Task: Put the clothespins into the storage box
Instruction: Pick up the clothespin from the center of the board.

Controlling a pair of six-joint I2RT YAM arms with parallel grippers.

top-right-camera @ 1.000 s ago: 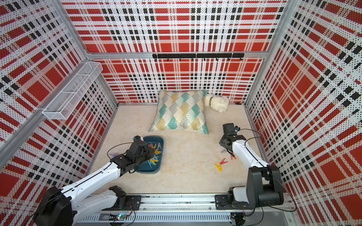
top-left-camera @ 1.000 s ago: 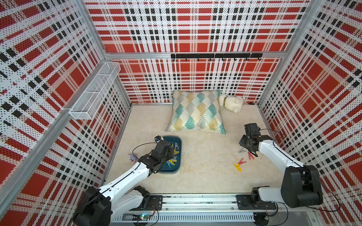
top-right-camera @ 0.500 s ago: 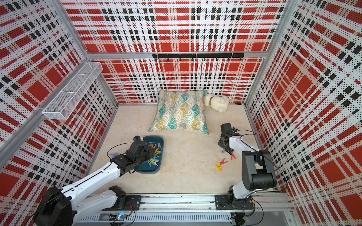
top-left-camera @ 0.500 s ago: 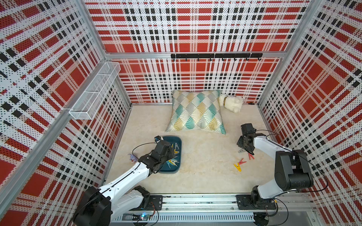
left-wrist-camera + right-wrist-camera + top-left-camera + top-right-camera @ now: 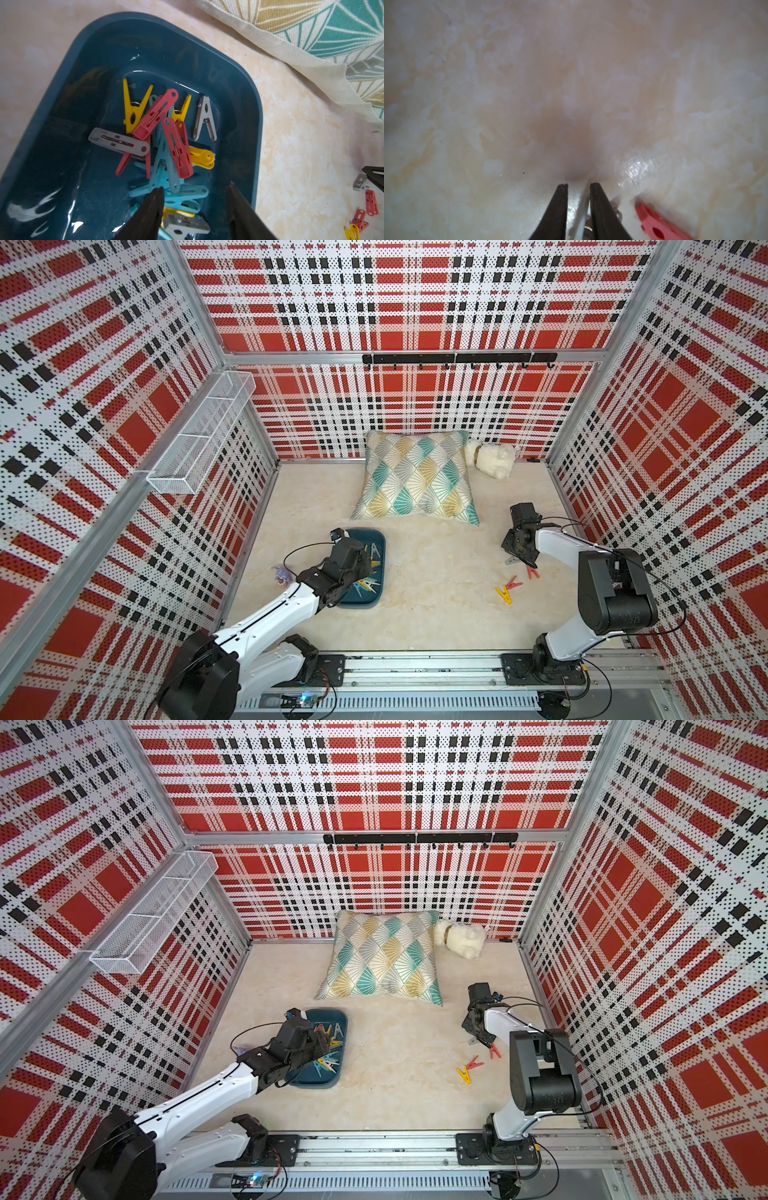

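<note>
- Dark teal box (image 5: 99, 43), with yellow, pinkish-red, grey and pale blue pegs (image 5: 177, 148).
- Red, white and black plaid walls (image 5: 415, 294).
- Cushion (image 5: 415, 479) patterned with teal, mustard and grey fans.
- Cream marbled floor (image 5: 432, 593).

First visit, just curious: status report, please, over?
Left fingers open, empty, over storage box. Right fingers straddle grey clothespin on table, grip unclear. Loose clothespins nearby; nothing blocking.

Right pincer (image 5: 578, 184) astride seemingly grey clothespin (image 5: 581, 207); red clothespin (image 5: 656, 224) beside.
</note>
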